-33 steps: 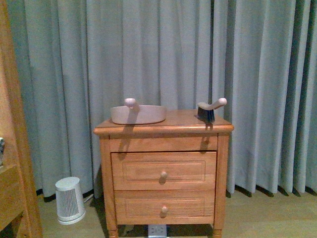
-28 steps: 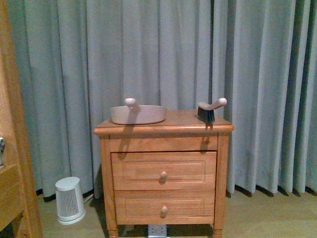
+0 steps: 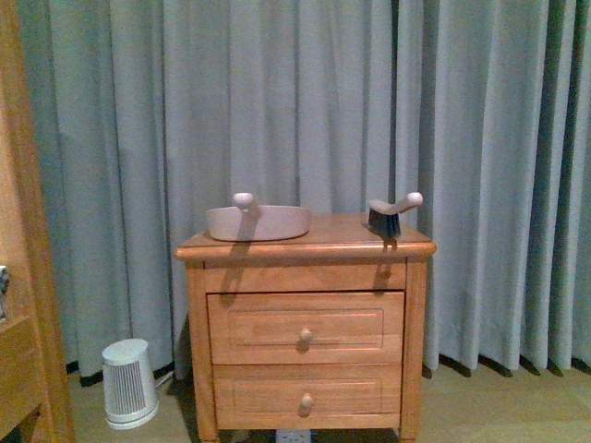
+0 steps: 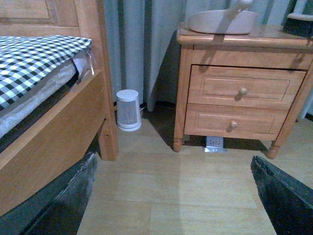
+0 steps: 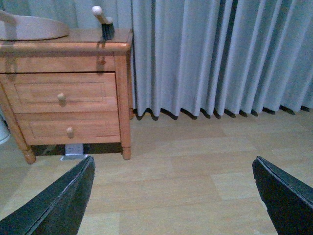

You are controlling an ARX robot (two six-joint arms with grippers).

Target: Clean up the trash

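Left gripper and right gripper are being held low over the wooden floor, fingers spread wide.
The nightstand is being faced head-on, with dustpan and brush being shown well apart on top; where the trash lies cannot be told from any view.

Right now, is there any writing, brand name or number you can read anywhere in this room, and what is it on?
None can be read.
The nightstand, dustpan, brush and white ribbed appliance on the floor show no lettering.
The socket strip under the nightstand is too small to tell.
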